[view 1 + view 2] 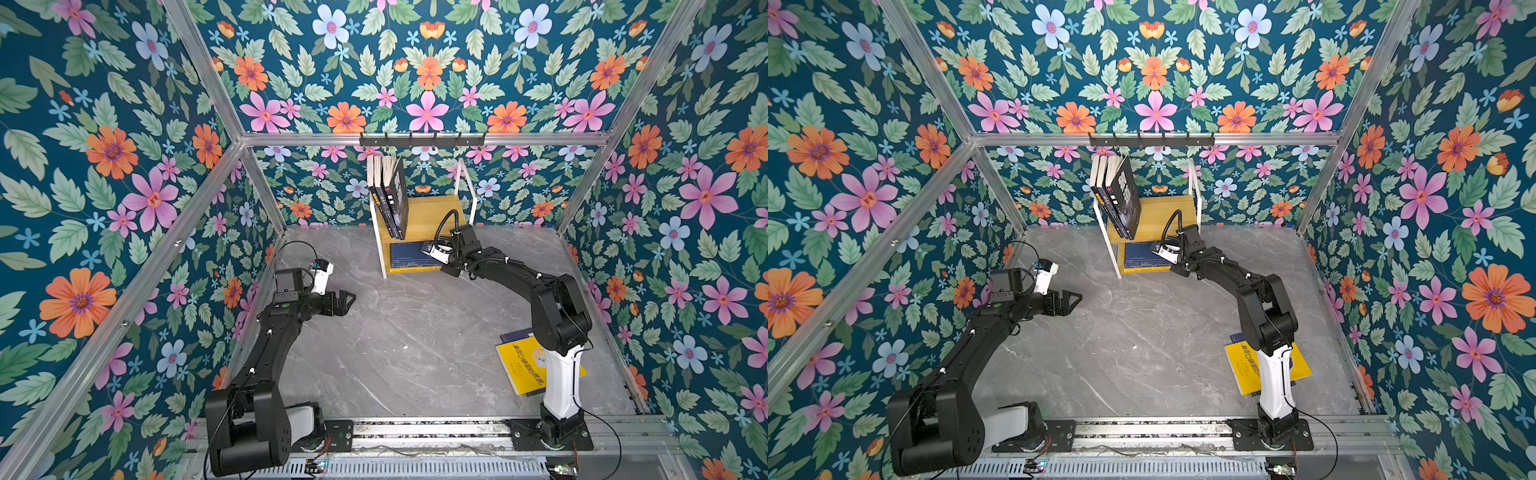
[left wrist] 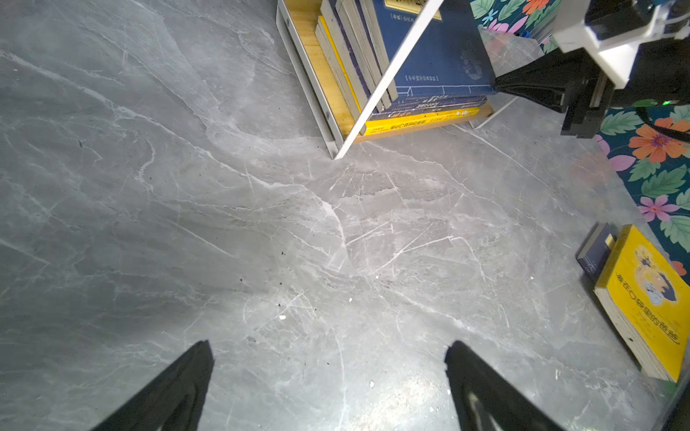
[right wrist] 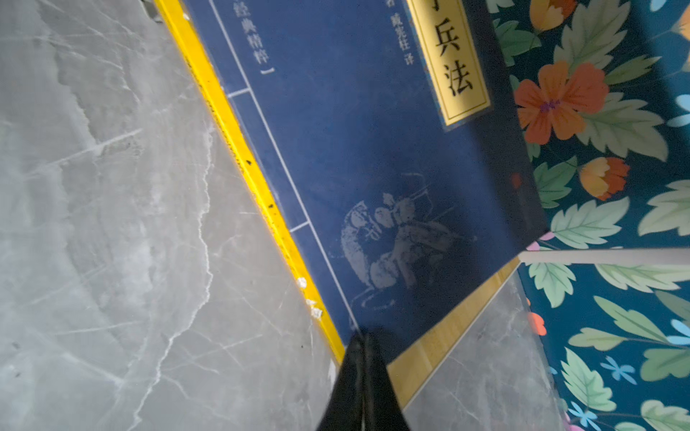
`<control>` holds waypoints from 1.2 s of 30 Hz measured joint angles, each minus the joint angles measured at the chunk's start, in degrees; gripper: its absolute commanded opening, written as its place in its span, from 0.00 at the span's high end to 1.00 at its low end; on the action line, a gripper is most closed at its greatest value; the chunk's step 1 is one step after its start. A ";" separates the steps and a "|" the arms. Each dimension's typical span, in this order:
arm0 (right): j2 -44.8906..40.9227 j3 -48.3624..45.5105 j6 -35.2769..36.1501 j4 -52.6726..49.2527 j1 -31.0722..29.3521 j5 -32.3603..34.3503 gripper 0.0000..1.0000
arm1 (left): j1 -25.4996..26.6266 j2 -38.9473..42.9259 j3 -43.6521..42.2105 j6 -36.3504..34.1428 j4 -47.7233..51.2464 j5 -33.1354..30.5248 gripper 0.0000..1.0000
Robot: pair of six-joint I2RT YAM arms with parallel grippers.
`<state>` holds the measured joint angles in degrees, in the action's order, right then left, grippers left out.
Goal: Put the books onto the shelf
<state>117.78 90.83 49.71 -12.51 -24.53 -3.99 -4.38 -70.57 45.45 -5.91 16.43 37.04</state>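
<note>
Touching navy book corner on shelf lower tier, right jaws closed | left jaws spread, empty | yellow book lying on tabletop

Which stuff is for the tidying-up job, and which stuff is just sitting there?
For the job: shelf; standing books; flat pile of books on the bottom board; yellow book and blue book on the table.
Just there: black hook rail; flowery walls.
</note>
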 measured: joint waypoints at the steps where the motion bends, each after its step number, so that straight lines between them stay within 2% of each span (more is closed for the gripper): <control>1: 0.00 0.04 0.00 -0.76 0.00 -0.57 1.00 | 0.00 0.00 0.00 0.00 0.00 0.00 0.00; 9: 1.40 0.94 -0.04 -2.64 0.11 -1.64 1.00 | 0.00 0.00 0.00 0.00 0.00 0.00 0.00; 17: 1.84 1.16 -0.07 -0.79 0.13 1.09 1.00 | -0.02 -0.11 0.00 0.00 0.00 0.00 0.00; 25: -1.01 0.00 -1.18 -2.25 0.09 1.05 1.00 | -0.07 -0.07 -0.02 0.00 0.00 0.00 0.00; 28: -5.44 -1.90 -4.61 -5.51 -0.11 0.17 0.85 | -0.07 0.00 -0.04 0.00 0.00 0.04 0.00; 29: -7.78 -3.50 -6.73 -6.40 -0.20 -0.22 0.78 | -0.07 0.00 -0.04 0.00 0.00 0.09 0.00; 33: -18.75 -13.62 -17.11 -8.17 -0.26 -1.79 0.46 | -0.07 -0.02 -0.04 0.02 0.00 0.42 0.00; 36: -25.07 -19.34 -26.14 -10.58 0.09 -1.70 0.32 | 0.07 -0.44 -0.04 0.15 -0.15 0.70 0.00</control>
<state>92.71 71.48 23.57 -23.09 -24.45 -5.69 -4.32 -71.00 45.41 -5.76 16.27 37.74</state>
